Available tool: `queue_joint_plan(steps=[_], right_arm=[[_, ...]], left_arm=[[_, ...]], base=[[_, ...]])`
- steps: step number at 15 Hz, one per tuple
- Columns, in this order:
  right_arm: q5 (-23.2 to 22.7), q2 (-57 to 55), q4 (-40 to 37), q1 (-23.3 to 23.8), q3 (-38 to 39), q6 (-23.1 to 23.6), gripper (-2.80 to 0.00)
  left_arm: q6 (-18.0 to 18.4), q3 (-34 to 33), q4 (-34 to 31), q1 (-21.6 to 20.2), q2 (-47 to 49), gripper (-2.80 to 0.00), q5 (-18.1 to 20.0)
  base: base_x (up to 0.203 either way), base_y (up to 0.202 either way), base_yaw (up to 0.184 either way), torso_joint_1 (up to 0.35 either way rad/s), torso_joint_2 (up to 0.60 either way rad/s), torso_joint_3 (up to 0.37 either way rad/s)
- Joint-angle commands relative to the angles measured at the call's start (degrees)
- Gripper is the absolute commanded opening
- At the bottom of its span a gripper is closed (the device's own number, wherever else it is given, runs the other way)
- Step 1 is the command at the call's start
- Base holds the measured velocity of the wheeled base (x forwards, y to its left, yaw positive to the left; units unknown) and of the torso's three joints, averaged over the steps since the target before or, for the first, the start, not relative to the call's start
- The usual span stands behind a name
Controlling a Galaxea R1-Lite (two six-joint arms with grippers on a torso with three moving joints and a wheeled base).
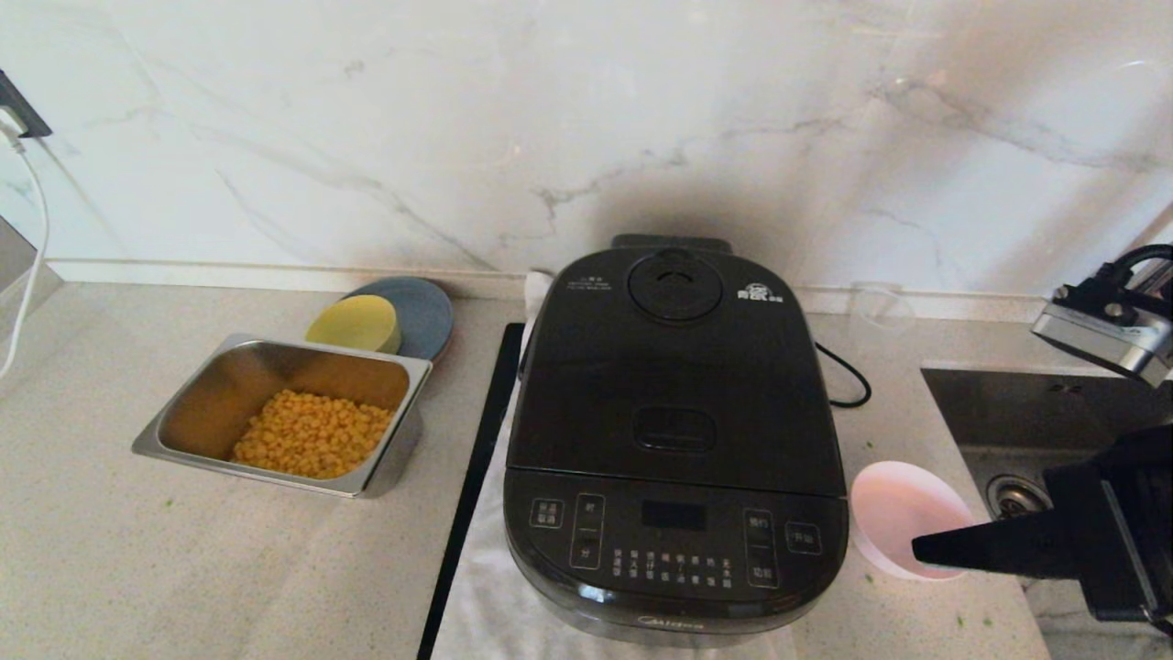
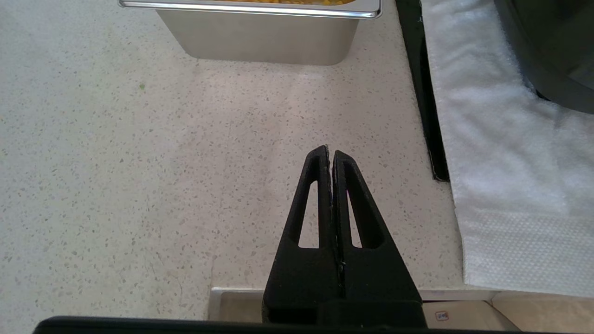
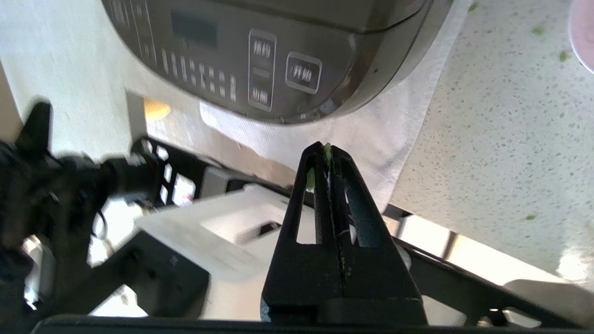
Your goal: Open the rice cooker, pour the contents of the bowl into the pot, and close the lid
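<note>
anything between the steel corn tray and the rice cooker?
Head view: between the steel tray and the rice cooker lie bare counter and a black strip edging the white towel.

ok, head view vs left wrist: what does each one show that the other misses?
Head only: the closed lid of the rice cooker, the bowl, the right tool shut beside it, the yellow dish, the sink.
Left wrist only: the left tool, shut, above the counter.
Both: the steel tray of corn, the white towel under the cooker.
</note>
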State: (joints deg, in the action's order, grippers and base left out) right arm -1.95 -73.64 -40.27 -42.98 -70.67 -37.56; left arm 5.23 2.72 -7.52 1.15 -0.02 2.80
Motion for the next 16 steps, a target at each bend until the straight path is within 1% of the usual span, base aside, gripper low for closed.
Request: queue_joint_plan(steps=[1,2,5,9,16], right_arm=[[-0.46,-0.9,-0.21,-2.19,0.76,1.23,-2.8],[-0.44,-1.75,0.68,-3.18,1.52,1.32,-2.8],[-0.15,-4.8,6.34,-3.6,3.24,1.33,-2.8],[-0.12,-8.94,10.15,-3.69,2.39,1.34,-2.8],[-0.25,-9.21,10.82,-3.6,2.99,0.9,-2.8]], left_arm=[[0.04,0.01,-0.04,0.0,-0.06,-2.8,0.01],[0.04,0.01,-0.04,0.0,-0.06,-2.8,0.01],[0.04,0.01,-0.04,0.0,-0.06,-2.8,0.01],[0.04,0.01,-0.04,0.0,-0.06,-2.8,0.01],[0.04,0.01,-0.04,0.0,-0.06,-2.8,0.01]], base=[[0.0,0.0,0.0,0.0,0.0,0.0],[0.0,0.0,0.0,0.0,0.0,0.0],[0.0,0.0,0.0,0.0,0.0,0.0],[0.0,0.0,0.0,0.0,0.0,0.0],[0.0,0.0,0.0,0.0,0.0,0.0]])
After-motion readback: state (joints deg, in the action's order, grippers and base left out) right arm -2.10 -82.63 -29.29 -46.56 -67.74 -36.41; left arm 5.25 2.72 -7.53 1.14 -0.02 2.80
